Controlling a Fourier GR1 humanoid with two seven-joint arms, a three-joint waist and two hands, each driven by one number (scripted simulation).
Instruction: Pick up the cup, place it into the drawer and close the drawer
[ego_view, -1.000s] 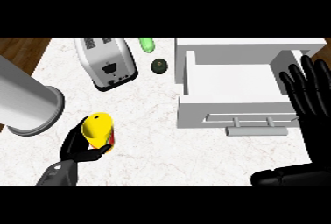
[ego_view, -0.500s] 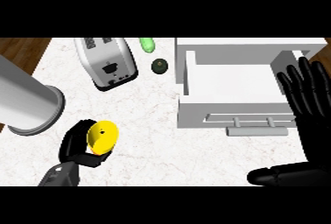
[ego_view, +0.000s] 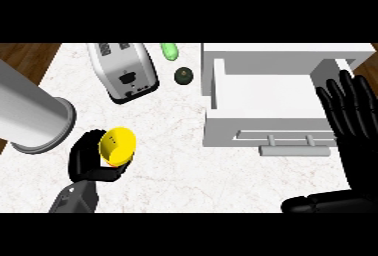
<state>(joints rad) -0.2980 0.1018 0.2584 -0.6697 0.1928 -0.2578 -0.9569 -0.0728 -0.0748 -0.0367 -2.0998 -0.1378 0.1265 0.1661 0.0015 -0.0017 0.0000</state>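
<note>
A yellow cup (ego_view: 117, 145) is held at the lower left, tilted a little, with my left hand (ego_view: 90, 161) curled round it from below and from the left. The white drawer (ego_view: 275, 95) stands open at the upper right, its handle (ego_view: 292, 147) on the front face towards me. My right hand (ego_view: 353, 116) shows at the right edge beside the drawer, fingers straight and pointing up, holding nothing.
A silver toaster (ego_view: 123, 73) stands at the back left. A dark avocado (ego_view: 183, 75) and a green item (ego_view: 170, 51) lie between the toaster and the drawer. A large grey cylinder (ego_view: 31, 118) stands at the left edge, close to my left hand.
My left hand has closed round the yellow cup and tipped it a little, shifting it slightly right. The right hand has barely moved.
</note>
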